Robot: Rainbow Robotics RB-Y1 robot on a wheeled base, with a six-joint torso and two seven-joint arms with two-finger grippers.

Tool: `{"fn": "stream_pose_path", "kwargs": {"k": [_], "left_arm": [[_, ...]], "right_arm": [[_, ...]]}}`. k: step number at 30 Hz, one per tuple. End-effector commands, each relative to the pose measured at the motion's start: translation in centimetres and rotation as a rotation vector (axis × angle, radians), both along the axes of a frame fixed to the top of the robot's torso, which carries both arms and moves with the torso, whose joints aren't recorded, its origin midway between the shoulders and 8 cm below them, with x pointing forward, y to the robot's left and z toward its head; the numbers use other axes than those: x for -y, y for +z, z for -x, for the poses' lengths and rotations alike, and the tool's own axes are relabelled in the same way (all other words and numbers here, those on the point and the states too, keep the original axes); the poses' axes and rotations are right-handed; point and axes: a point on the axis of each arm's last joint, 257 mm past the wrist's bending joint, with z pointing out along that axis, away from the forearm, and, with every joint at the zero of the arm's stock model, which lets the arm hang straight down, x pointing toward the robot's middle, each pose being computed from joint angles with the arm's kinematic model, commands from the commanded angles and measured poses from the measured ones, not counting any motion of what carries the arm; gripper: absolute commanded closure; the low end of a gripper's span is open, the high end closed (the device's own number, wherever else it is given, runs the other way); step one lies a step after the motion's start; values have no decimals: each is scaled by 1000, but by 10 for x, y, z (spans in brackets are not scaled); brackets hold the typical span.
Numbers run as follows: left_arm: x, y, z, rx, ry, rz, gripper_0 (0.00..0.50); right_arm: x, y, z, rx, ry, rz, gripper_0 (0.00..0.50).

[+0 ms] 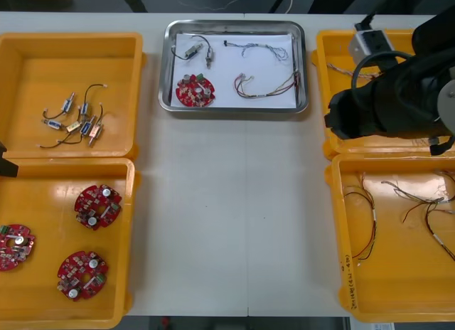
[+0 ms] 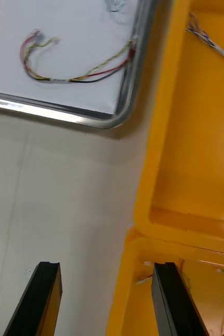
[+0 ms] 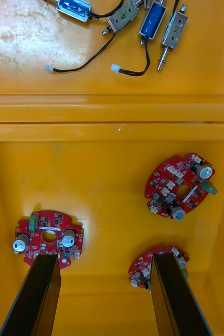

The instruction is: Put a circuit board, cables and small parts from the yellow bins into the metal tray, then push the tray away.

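Metal tray (image 1: pixel 232 109) loaded; right gripper (image 2: pixel 106 268) open by right yellow bins (image 2: pixel 195 131), left gripper (image 3: pixel 104 260) open over circuit boards (image 3: pixel 180 186).

You see the metal tray (image 1: pixel 234 108), white inside, at the table's far middle between the yellow bins (image 1: pixel 43 67). It holds one round red circuit board (image 1: pixel 195 90), a red and yellow cable (image 1: pixel 266 86), a blue and white cable (image 1: pixel 274 51) and small metal parts (image 1: pixel 190 51).

Front overhead; wrist cameras close over yellow bins (image 1: pixel 43 60); tray (image 1: pixel 234 108) shared.
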Motion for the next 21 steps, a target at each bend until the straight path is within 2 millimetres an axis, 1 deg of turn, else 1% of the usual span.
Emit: {"fn": "stream_pose_path", "kwargs": {"k": [1, 2, 6, 8, 10, 13, 15, 16, 17, 21], "left_arm": [[-12, 14, 4, 17, -48, -73, 0], [-12, 14, 4, 17, -48, -73, 0], [-12, 14, 4, 17, -48, -73, 0], [-12, 14, 4, 17, -48, -73, 0], [-12, 14, 4, 17, -48, -73, 0], [-12, 14, 4, 17, -48, -73, 0], [-12, 14, 4, 17, -48, -73, 0], [-12, 14, 4, 17, -48, -73, 0], [-12, 14, 4, 17, -48, -73, 0], [-12, 14, 4, 17, -48, -73, 0]], "right_arm": [[63, 1, -7, -18, -140, -3, 0], [75, 0, -7, -26, -164, -2, 0], [103, -6, -2, -57, -209, 0, 0], [121, -12, 6, -83, -236, -5, 0], [130, -16, 11, -99, -245, -5, 0], [152, -27, 24, -130, -278, 7, 0], [159, -30, 28, -138, -293, 3, 0], [159, -30, 28, -138, -293, 3, 0], [167, -33, 32, -145, -314, -5, 0], [182, -42, 42, -167, -347, -16, 0]]}}
